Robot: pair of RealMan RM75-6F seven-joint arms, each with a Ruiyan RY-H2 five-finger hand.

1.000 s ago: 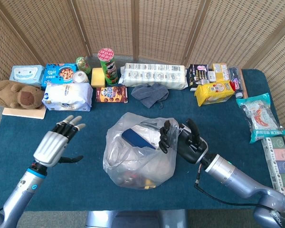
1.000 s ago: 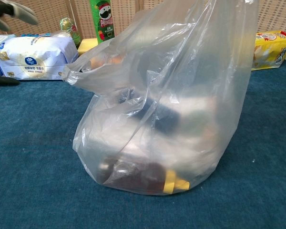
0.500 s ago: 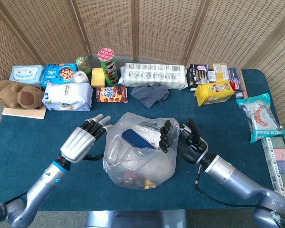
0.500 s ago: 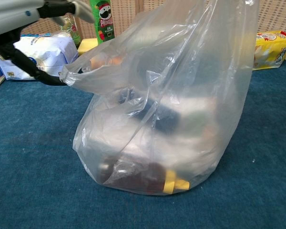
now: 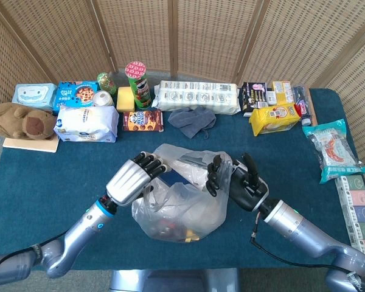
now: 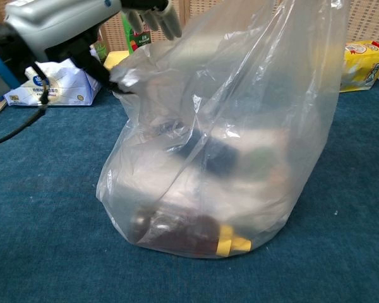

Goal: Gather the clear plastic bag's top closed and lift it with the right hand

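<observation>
Wicker screens back a blue bench (image 5: 24, 176) lined with groceries. From the head view, the bag (image 5: 179, 204) sits mid-bench, its mouth still loose. The left hand (image 5: 134, 179) presses its left rim, fingers curled; the right hand (image 5: 234, 179) holds up the right rim, fingers curled inside the mouth.

From the chest view, the left thumb pushes the bag (image 6: 227, 145) rim. Gathering seems underway; next, the right hand must close round the bunched top.
</observation>
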